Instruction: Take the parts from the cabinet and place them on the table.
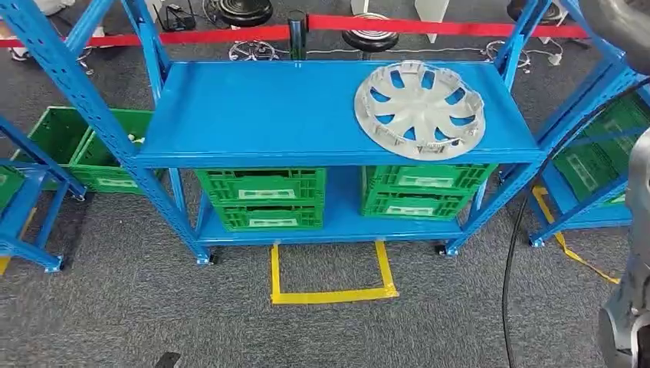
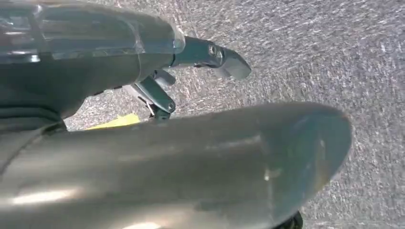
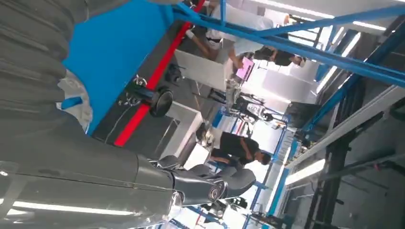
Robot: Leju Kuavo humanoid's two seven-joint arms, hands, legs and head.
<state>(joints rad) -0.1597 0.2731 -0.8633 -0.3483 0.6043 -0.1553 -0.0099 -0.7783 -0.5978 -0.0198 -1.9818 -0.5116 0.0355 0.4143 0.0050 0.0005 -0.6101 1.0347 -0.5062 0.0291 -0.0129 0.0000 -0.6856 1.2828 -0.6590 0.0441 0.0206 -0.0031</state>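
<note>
Silver wheel cover (image 1: 419,110) lying flat on the blue shelf (image 1: 268,115), toward its right end, untouched. Green crates (image 1: 260,198) stacked on the level below the shelf. Left robot hand (image 2: 191,67) over grey carpet, fingers apart, empty. Right robot hand (image 3: 210,183) raised beside the shelf, fingers spread, holding nothing.

From the head view we look forward and down from high up onto the blue shelf rack (image 1: 337,115) and the grey carpet (image 1: 138,307) before it. The left wrist view sits close behind the left hand (image 2: 191,71), facing down at that same carpet (image 2: 334,47). The right wrist view, turned on its side, looks past the right hand (image 3: 210,183) across what seems the rack's blue shelf (image 3: 114,47) toward the far room.
</note>
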